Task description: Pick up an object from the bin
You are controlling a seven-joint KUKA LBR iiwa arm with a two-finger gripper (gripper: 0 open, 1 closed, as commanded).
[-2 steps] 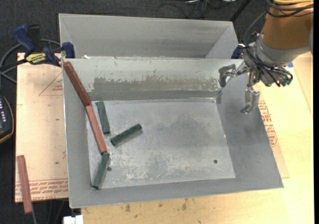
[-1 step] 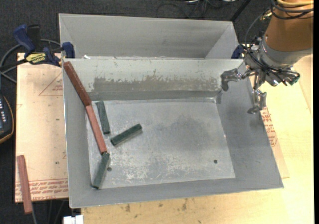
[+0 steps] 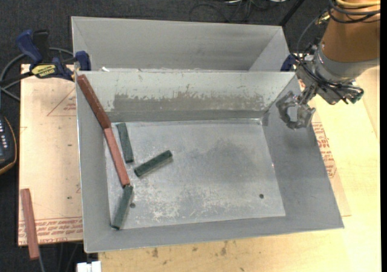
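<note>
My gripper hangs at the bin's right side, above the upper part of the right wall, far from the loose things. On the left of the bin floor lie three dark green bars: one slanted nearest the middle, one upright beside the left wall, and one at the front left corner. A long red-brown strip leans along the left wall from the back left corner down to the floor.
The arm with its orange cover comes in from the upper right. The bin's grey floor stretches bare from the green bars to the right wall, with one small dark speck on it.
</note>
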